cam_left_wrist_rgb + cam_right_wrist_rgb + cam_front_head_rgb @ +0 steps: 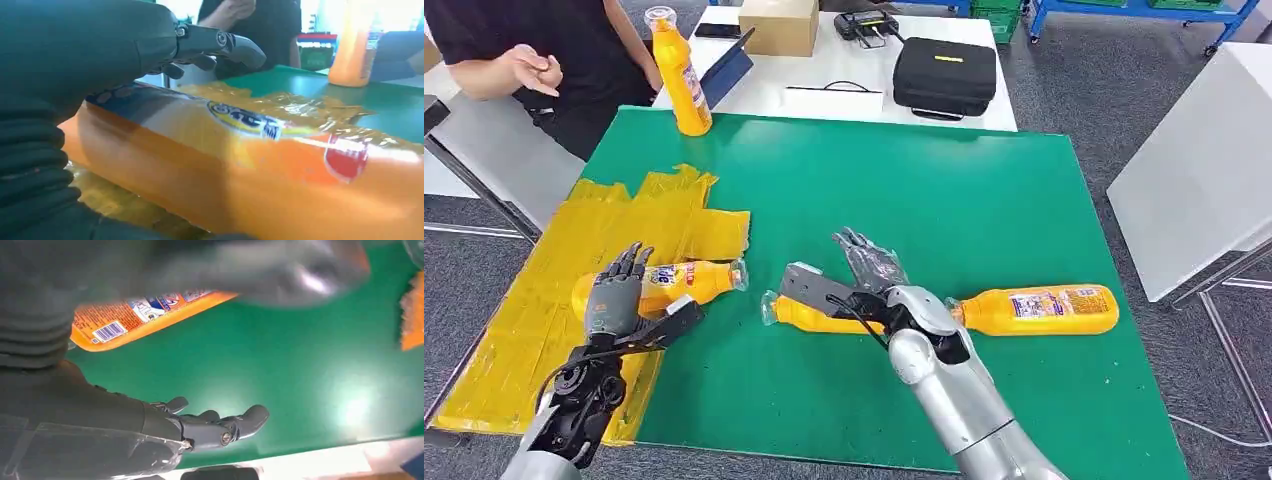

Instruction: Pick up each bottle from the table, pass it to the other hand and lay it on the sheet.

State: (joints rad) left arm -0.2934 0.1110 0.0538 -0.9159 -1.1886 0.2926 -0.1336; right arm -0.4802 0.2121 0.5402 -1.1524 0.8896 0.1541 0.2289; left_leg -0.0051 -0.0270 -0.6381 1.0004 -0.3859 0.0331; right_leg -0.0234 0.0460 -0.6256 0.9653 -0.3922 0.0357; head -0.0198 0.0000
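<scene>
An orange bottle [686, 282] lies on its side on the yellow sheet [534, 300] at the table's left. My left hand [617, 290] hovers over its base end with fingers [235, 45] stretched straight above the bottle [280, 165], not gripping it. A second orange bottle [1044, 309] lies on the green mat [924, 180], neck pointing left. My right hand [869, 268] is spread near its base end; its fingers [225, 425] stand apart from the bottle [145, 315]. A third bottle [682, 80] stands upright at the mat's far left edge.
A person [544, 60] stands at the far left corner beside the upright bottle. Behind the mat a white table carries a black case [944, 75], a cardboard box [779, 25] and a tablet. Another white table [1204, 170] stands to the right.
</scene>
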